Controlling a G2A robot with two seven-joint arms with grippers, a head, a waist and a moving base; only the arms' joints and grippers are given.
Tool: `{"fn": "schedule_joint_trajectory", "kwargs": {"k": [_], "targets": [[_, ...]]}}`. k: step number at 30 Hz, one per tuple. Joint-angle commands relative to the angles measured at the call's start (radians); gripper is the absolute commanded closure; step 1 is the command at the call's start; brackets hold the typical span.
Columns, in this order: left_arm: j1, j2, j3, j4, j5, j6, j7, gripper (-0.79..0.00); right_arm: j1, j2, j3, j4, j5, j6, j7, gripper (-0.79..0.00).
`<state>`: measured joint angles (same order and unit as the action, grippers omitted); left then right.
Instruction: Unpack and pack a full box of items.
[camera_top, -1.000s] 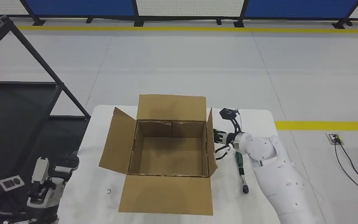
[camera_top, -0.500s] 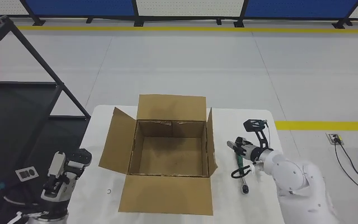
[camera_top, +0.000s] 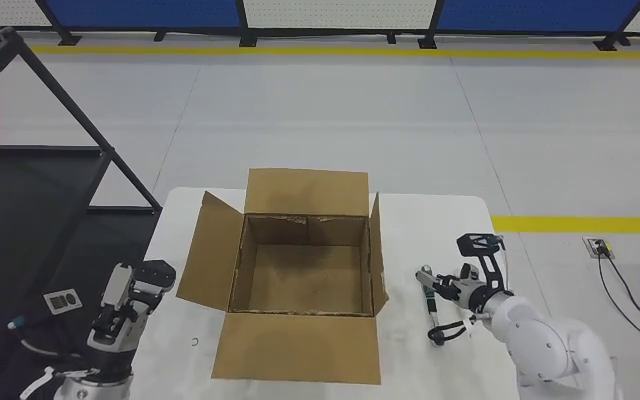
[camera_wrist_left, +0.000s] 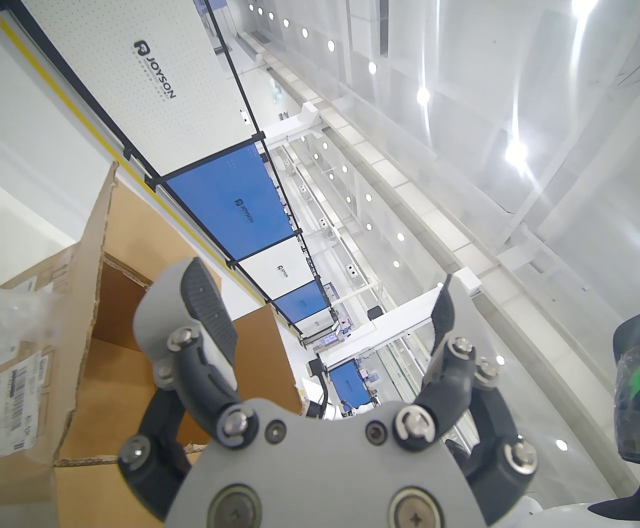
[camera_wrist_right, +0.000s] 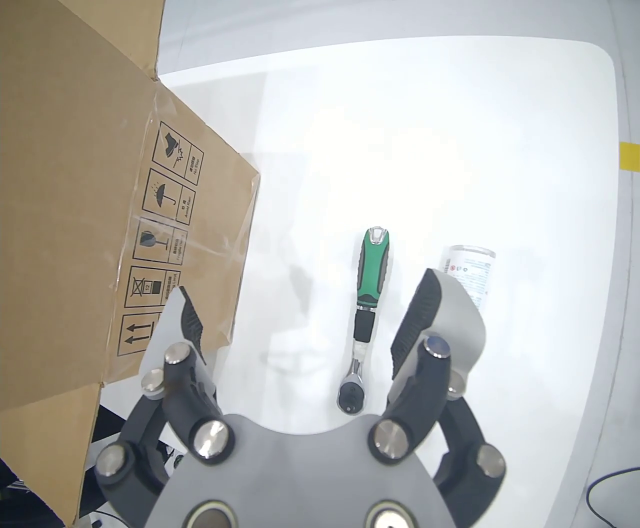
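An open cardboard box (camera_top: 305, 270) stands mid-table with its flaps spread and a bare floor inside. A green-handled ratchet wrench (camera_top: 431, 303) (camera_wrist_right: 369, 280) lies on the white table just right of the box. My right gripper (camera_top: 450, 306) (camera_wrist_right: 305, 320) hangs open above the wrench's far end and holds nothing. A small white bottle (camera_wrist_right: 469, 272) lies beside the wrench, partly hidden by one finger. My left gripper (camera_top: 140, 287) (camera_wrist_left: 322, 295) is off the table's left edge, open and pointing up, with the box wall (camera_wrist_left: 125, 305) beside it.
The white table (camera_top: 420, 215) has bare surface behind the wrench and along its right side. A black metal frame (camera_top: 95, 150) stands to the left of the table. The box's right flap (camera_wrist_right: 150, 210) stands close to my right gripper.
My right arm has pulled back from the box's right flap toward the near right corner, over the wrench. The left arm has come closer to the table. The wrench stays put.
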<state>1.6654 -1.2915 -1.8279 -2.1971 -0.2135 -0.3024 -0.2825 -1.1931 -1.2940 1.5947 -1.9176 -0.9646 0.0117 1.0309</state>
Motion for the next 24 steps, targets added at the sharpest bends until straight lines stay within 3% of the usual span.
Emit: {"fn": "schedule_joint_trajectory", "kwargs": {"k": [1, 8, 24], "targets": [[-0.002, 0.0, 0.007, 0.002, 0.008, 0.002, -0.003, -0.785, 0.0, 0.0, 0.0, 0.0, 0.0, 0.0, 0.0, -0.785], [-0.002, 0.001, 0.006, 0.014, 0.009, -0.001, -0.001, -0.785, 0.008, 0.004, -0.015, 0.031, -0.027, -0.009, -0.013, -0.785], [0.006, 0.003, -0.01, 0.018, -0.008, 0.0, 0.01, -0.785, 0.101, 0.034, -0.079, 0.157, -0.199, -0.103, 0.235, -0.785]]}}
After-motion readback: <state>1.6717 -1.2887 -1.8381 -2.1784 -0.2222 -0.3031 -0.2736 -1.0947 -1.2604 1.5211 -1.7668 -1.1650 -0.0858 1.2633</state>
